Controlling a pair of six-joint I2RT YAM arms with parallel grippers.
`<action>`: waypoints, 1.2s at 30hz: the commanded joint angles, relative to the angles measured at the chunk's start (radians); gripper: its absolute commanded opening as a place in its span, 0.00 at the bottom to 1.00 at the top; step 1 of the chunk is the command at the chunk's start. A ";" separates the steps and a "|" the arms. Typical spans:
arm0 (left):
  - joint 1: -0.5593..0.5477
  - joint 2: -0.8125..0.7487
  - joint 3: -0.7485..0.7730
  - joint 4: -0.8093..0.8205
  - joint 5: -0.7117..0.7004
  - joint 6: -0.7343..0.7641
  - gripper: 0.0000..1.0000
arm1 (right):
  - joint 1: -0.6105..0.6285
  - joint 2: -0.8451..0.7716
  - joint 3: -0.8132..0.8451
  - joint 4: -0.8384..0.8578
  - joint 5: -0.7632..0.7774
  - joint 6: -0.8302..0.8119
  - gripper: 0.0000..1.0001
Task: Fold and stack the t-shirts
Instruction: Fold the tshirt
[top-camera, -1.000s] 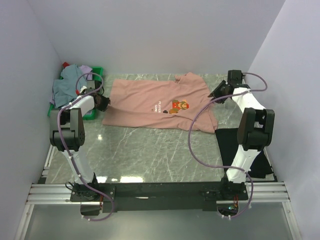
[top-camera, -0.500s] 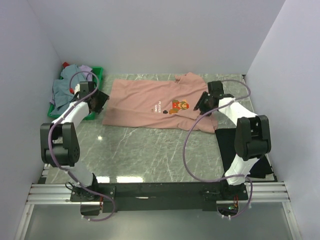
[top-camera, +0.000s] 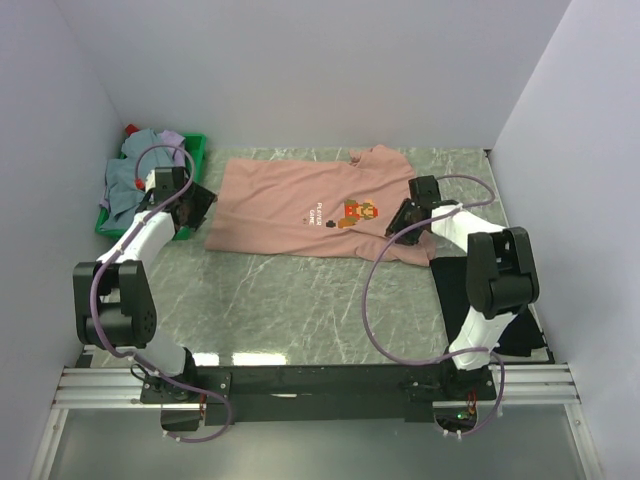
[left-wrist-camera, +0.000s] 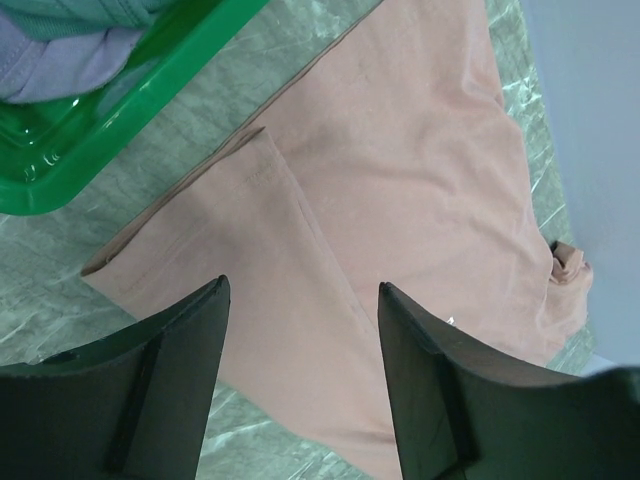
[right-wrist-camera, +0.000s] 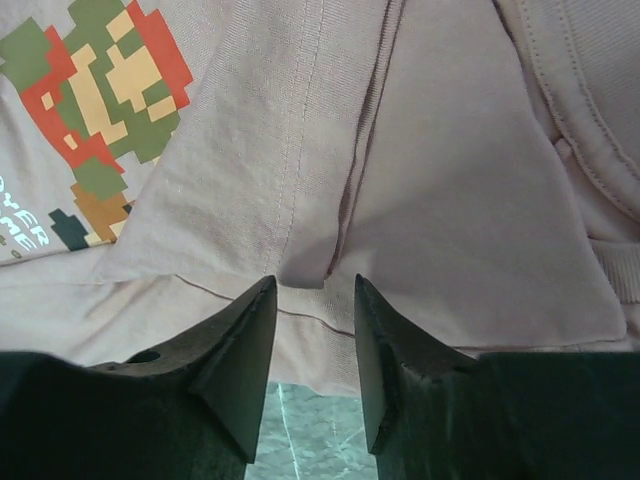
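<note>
A salmon-pink t-shirt (top-camera: 300, 205) with a pixel-figure print (top-camera: 358, 212) lies spread on the marble table. My left gripper (top-camera: 200, 207) is open and empty, well above the shirt's left edge (left-wrist-camera: 300, 330). My right gripper (top-camera: 400, 220) is open and empty, low over a folded sleeve at the shirt's right side (right-wrist-camera: 320, 250); the print shows at upper left in that view (right-wrist-camera: 95, 90). A black t-shirt (top-camera: 470, 285) lies flat at the right, under the right arm. Grey-blue (top-camera: 128, 178) and lavender (top-camera: 172, 138) shirts are heaped in the crate.
A green plastic crate (top-camera: 182, 230) stands at the far left, close to my left gripper; its rim shows in the left wrist view (left-wrist-camera: 150, 85). White walls close in the table on three sides. Bare marble lies in front of the pink shirt (top-camera: 300, 300).
My right gripper has moved from beyond the shirt's right side inward and down onto its folded sleeve. My left gripper has risen by the shirt's left edge.
</note>
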 joint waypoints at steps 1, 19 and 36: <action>0.001 -0.036 -0.004 0.001 0.017 0.030 0.66 | 0.012 0.031 0.047 0.033 0.020 0.019 0.43; 0.001 -0.035 -0.012 0.002 0.025 0.040 0.65 | 0.039 0.096 0.209 -0.033 0.036 0.024 0.02; 0.002 -0.027 -0.032 -0.004 0.061 0.060 0.65 | 0.129 0.407 0.703 -0.157 0.087 -0.059 0.01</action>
